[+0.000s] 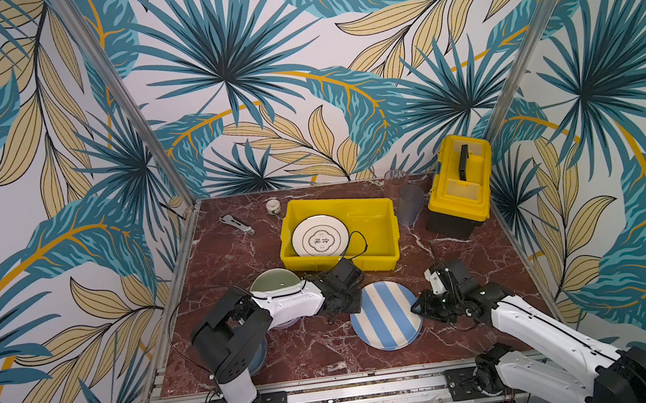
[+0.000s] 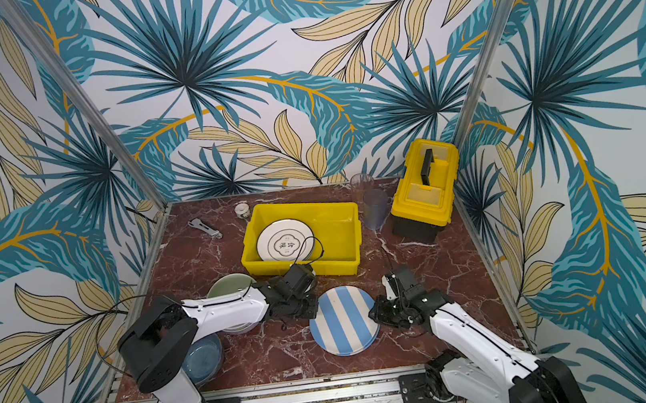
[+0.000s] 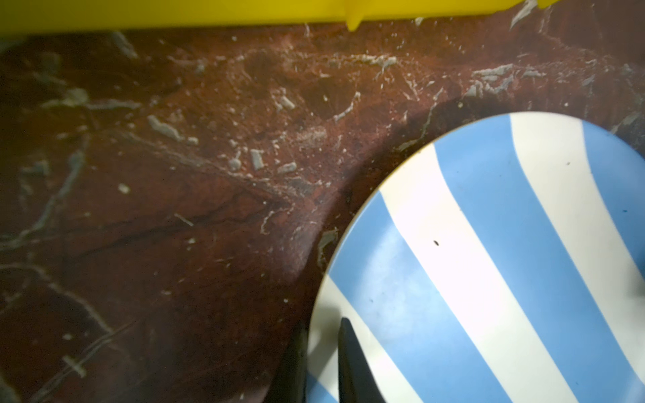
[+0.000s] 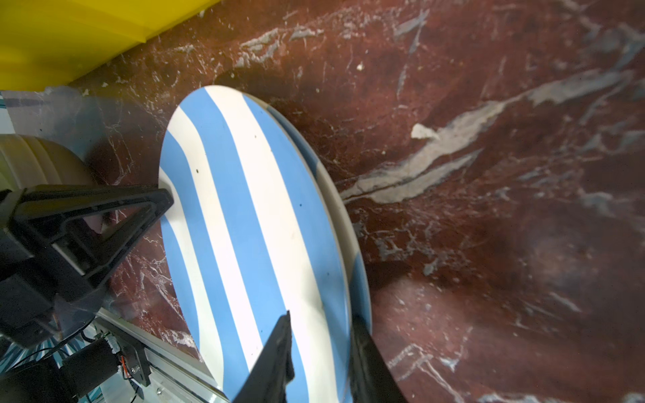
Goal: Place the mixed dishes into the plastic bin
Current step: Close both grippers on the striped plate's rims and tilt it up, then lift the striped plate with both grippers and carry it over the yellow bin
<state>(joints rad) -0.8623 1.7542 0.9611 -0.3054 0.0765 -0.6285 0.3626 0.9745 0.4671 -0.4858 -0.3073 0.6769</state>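
Two blue-and-cream striped plates (image 1: 386, 320) (image 2: 344, 319) lie stacked on the marble near the front. My left gripper (image 1: 357, 303) (image 3: 323, 324) is shut on the top plate's left rim. At the opposite rim my right gripper (image 1: 416, 308) (image 4: 323, 315) has one finger over the top plate (image 4: 251, 209) and one beneath its edge, with a gap still showing. The top plate sits tilted above the lower plate (image 4: 359, 279). The yellow plastic bin (image 1: 378, 254) (image 2: 345, 258) stands just behind and holds a white printed plate (image 1: 319, 235).
A pale green bowl (image 1: 274, 281) sits behind my left forearm, and a blue bowl (image 2: 206, 357) under its elbow. Two clear tumblers (image 1: 411, 204) stand between the bin and a yellow toolbox (image 1: 459, 185). A wrench (image 1: 236, 225) and a tape roll (image 1: 273, 205) lie at the back left.
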